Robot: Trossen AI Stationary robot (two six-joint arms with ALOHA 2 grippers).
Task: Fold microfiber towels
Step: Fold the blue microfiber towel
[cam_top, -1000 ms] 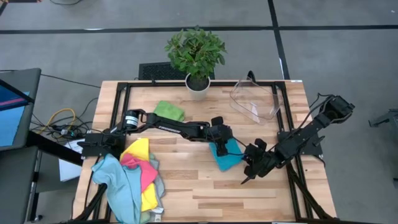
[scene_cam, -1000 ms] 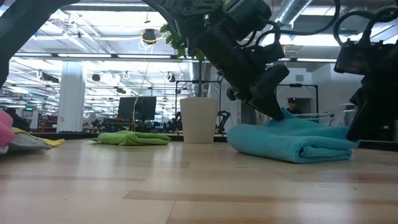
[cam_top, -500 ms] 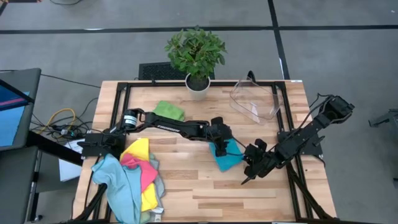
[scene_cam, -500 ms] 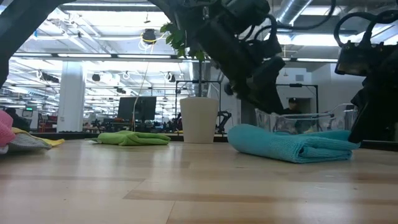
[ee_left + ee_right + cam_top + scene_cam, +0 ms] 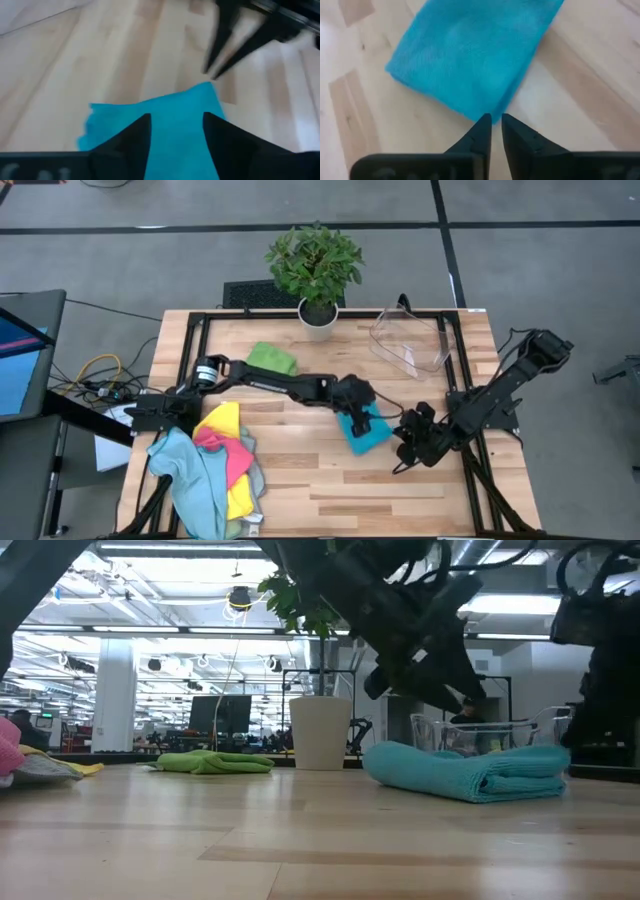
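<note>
Above folded teal towel (image 5: 365, 429), left gripper (image 5: 175, 131) released, right gripper (image 5: 496, 125) nearly clenched, empty, no readable writing

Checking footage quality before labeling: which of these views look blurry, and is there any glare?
Left wrist view: soft with motion blur, the right claw smeared above the blue towel. Right wrist view: towel slightly soft. Low view: bright ceiling lights behind, arms in silhouette. High view: even light, sharp.
</note>
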